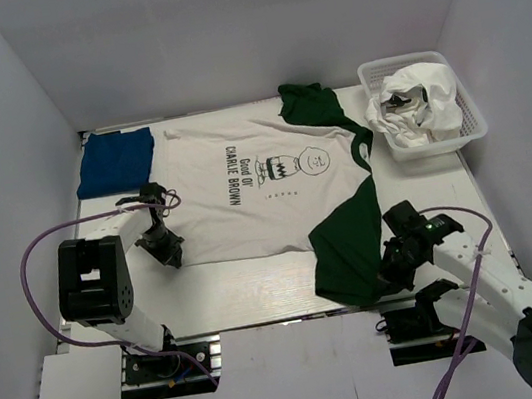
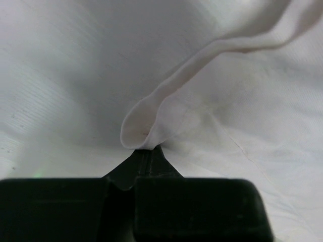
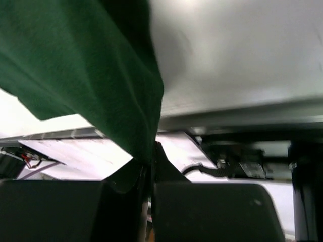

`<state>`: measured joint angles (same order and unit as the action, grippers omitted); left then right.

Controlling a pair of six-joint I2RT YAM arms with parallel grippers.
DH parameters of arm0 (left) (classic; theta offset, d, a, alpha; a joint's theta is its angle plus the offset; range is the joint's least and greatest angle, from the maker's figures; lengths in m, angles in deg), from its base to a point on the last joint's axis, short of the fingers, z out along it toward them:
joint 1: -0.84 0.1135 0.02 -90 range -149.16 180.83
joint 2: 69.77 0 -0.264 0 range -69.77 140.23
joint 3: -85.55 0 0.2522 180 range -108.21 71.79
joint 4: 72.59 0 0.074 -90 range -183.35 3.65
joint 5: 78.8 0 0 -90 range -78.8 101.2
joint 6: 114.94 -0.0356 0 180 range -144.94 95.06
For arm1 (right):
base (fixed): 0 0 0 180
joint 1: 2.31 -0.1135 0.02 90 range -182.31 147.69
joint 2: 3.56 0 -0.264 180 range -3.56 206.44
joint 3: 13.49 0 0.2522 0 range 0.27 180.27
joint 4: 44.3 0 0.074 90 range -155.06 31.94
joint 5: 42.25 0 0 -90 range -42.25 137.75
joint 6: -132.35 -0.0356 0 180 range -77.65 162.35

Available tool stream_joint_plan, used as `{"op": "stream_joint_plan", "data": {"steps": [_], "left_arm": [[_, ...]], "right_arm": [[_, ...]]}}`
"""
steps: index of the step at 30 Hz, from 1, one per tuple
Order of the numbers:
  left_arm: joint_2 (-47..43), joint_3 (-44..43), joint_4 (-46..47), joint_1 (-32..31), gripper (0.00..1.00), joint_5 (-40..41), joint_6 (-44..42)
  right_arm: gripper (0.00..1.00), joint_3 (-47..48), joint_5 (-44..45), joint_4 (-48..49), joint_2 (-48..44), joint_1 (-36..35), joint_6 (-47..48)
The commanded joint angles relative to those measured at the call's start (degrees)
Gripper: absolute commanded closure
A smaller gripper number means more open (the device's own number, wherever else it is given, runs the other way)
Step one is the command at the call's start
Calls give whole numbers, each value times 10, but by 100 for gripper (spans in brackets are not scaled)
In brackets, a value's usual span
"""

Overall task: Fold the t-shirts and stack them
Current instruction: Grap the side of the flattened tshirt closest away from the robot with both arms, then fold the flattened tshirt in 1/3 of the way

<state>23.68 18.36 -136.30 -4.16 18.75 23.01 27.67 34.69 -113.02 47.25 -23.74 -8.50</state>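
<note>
Left hand (image 1: 164, 246): clamped on white tee (image 1: 245, 193) hem (image 2: 144, 133).
Right hand (image 1: 397, 258): clamped on green sleeve (image 1: 350, 247).
Fold: lift evenly, hem taut.

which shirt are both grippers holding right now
The white tee with dark green sleeves: the left gripper pinches its white edge, the right gripper its green sleeve. The blue tee lies folded and untouched at the far left.

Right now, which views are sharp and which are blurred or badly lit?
Top external: even light, sharp, the print on the white tee readable. Left wrist: the pinched fold fairly sharp, the left hand a featureless black mass. Right wrist: the green sleeve soft, background smeared, overexposed patch lower left.
</note>
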Motion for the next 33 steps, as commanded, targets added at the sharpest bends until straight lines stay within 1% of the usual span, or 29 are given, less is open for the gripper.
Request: {"op": "stream_joint_plan", "data": {"steps": [1, 4, 8, 11, 13, 14, 15, 16, 17, 20, 23, 25, 26, 27, 29, 31, 33], "left_arm": [[-27, 4, -22, 2, 100, 20, 5], [-51, 10, -45, 2, 100, 26, 5], [-88, 3, -66, 2, 100, 32, 0], [-95, -10, -67, -3, 100, 5, -16], [-95, -22, -59, -3, 100, 0, -21], [-88, -27, -59, -3, 100, -16, -22], [-83, -43, -50, -3, 100, -22, -28], [-78, -52, -45, -3, 100, -27, -28], [-61, -74, -45, -3, 100, -32, -28], [-34, -112, -45, -3, 100, -27, -33], [5, -191, -50, 2, 100, -8, -39], [44, -226, -57, 2, 100, -8, -44], [58, -263, -63, 2, 100, -8, -44], [73, -280, -77, 2, 100, -8, -44], [112, -326, -92, 2, 100, 4, -44], [135, -353, -111, 2, 100, 10, -44], [161, -388, -118, 2, 100, 10, -50]], "right_arm": [[100, -13, -26, -54, -19, 1, -45], [100, 26, -9, -57, -15, 0, -28], [100, 28, -16, -50, -12, -1, -19], [100, 52, -4, -28, -20, -2, -9], [100, 80, 4, -10, -8, 0, 29], [100, 115, 6, 12, 1, 2, 50], [100, 128, 12, 18, 36, 1, 56], [100, 139, 15, 24, 48, 2, 82], [100, 181, 17, 33, 63, 2, 90], [100, 233, 22, 50, 150, 9, 121], [100, 314, 17, 58, 218, 24, 138], [100, 352, 6, 66, 255, 38, 142], [100, 363, 0, 71, 264, 41, 139], [100, 390, -4, 88, 271, 45, 138], [100, 413, -28, 98, 306, 61, 136], [100, 466, -37, 100, 338, 74, 133], [100, 493, -55, 100, 372, 86, 133]]}}
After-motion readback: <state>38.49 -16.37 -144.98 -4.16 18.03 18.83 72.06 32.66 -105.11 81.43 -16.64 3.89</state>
